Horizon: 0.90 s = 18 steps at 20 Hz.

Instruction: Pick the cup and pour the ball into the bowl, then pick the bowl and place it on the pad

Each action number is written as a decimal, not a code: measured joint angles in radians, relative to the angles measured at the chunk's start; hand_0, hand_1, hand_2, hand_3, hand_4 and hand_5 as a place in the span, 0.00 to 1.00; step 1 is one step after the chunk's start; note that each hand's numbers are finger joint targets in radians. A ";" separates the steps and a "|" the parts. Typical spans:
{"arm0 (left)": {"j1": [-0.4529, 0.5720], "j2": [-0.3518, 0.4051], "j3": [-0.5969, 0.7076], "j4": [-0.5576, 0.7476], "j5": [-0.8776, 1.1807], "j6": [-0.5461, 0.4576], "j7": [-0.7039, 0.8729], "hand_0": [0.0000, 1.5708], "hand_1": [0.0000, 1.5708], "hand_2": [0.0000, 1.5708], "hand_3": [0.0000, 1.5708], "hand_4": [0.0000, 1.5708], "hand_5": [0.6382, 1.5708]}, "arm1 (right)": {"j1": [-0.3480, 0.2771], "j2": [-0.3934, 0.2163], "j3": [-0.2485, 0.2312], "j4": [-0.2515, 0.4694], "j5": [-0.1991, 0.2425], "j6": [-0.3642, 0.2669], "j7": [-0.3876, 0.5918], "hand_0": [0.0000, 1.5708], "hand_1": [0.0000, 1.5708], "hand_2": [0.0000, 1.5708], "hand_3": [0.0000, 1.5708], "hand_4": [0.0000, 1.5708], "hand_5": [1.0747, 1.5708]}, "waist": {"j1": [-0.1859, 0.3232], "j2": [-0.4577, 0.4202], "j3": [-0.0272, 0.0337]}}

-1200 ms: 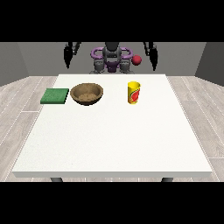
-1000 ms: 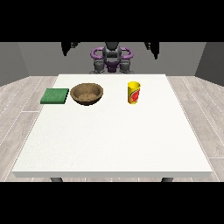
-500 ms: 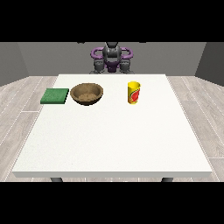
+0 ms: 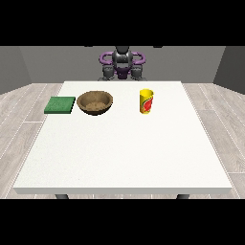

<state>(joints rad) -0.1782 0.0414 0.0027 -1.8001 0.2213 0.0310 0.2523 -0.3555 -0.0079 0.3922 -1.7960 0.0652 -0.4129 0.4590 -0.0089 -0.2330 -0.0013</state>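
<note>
While the yellow cup (image 4: 146, 101) is standing upright and untouched on the white worktop (image 4: 124, 158), the first step, picking the cup, is the one waiting to begin. The robot (image 4: 122, 64) is sitting at the far edge with its purple shoulder frame showing. Neither hand is appearing in the view, so I cannot tell whether the fingers are spread, curled or holding anything. With no hand to measure from, places can only be judged from where each would come. The cup is standing on the side where the hand at the view's right would be reaching in, near the robot's edge of the worktop. The brown wooden bowl (image 4: 95, 102) is sitting well apart from it, on the side of the hand at the view's left. The green pad (image 4: 60, 105) is lying flat just beside the bowl, farther out on that side and not touching it. The ball is not showing; it may be lying inside the cup, below the rim. The next move is likely calling for the hand at the view's right to come down over the worktop and close round the cup's side. It would be keeping the cup upright until it is over the bowl.
</note>
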 measured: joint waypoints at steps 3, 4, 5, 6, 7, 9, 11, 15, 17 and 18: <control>-0.093 0.030 0.047 0.033 -0.006 -0.009 -0.058 0.00 0.00 0.00 0.00 0.00 0.93 | -0.058 -0.020 -0.043 0.006 -0.009 0.033 -0.049 0.00 0.00 0.00 0.00 0.00 1.00 | -0.026 0.142 0.0006; -0.122 0.043 0.065 0.046 -0.008 -0.012 -0.079 0.00 0.00 0.00 0.00 0.00 0.93 | -0.063 -0.025 -0.052 0.007 -0.013 0.043 -0.077 0.00 0.00 0.00 0.00 0.00 1.00 | -0.035 0.188 0.0008; -0.159 0.053 0.077 0.060 -0.018 -0.005 -0.091 0.00 0.00 0.00 0.00 0.00 0.91 | -0.078 -0.026 -0.061 0.012 -0.015 0.051 -0.093 0.00 0.00 0.00 0.00 0.00 0.99 | -0.045 0.225 0.0010; -0.185 0.067 0.092 0.075 -0.028 -0.006 -0.118 0.00 0.00 0.00 0.00 0.00 0.89 | -0.092 -0.035 -0.075 0.008 -0.024 0.068 -0.116 0.00 0.00 0.00 0.00 0.00 1.00 | -0.056 0.267 0.0012; -0.217 0.085 0.109 0.095 -0.037 -0.006 -0.135 0.00 0.00 0.00 0.00 0.00 0.88 | -0.102 -0.035 -0.080 0.008 -0.028 0.077 -0.131 0.00 0.00 0.00 0.00 0.00 1.00 | -0.068 0.299 0.0013; -0.255 0.106 0.131 0.145 -0.068 0.001 -0.189 0.00 0.00 0.00 0.00 0.00 0.87 | -0.113 -0.037 -0.086 -0.011 -0.044 0.102 -0.146 0.00 0.00 0.00 0.00 0.00 0.99 | -0.101 0.345 0.0013; -0.265 0.115 0.141 0.196 -0.089 -0.004 -0.254 0.00 0.00 0.00 0.00 0.00 0.85 | -0.123 -0.045 -0.102 -0.022 -0.053 0.121 -0.166 0.00 0.00 0.00 0.00 0.00 0.99 | -0.118 0.387 0.0012; -0.232 0.139 0.192 0.326 -0.098 -0.037 -0.419 0.00 0.00 0.00 0.00 0.00 0.83 | -0.108 -0.058 -0.109 -0.083 -0.062 0.152 -0.168 0.00 0.00 0.00 0.00 0.00 1.00 | -0.145 0.431 0.0007; -0.223 0.134 0.203 0.387 -0.103 -0.044 -0.486 0.00 0.00 0.00 0.00 0.00 0.82 | -0.103 -0.071 -0.132 -0.102 -0.077 0.171 -0.176 0.00 0.00 0.00 0.00 0.00 0.99 | -0.154 0.451 0.0006; -0.219 0.130 0.206 0.418 -0.111 -0.041 -0.517 0.00 0.00 0.00 0.00 0.00 0.82 | -0.101 -0.079 -0.145 -0.110 -0.088 0.183 -0.174 0.00 0.00 0.00 0.00 0.00 0.99 | -0.158 0.457 0.0006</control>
<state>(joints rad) -0.3975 0.1711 0.2084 -1.3818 0.1104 -0.0097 -0.2647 -0.4568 -0.0865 0.2468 -1.9062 -0.0227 -0.2297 0.2847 -0.1670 0.2239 -0.0007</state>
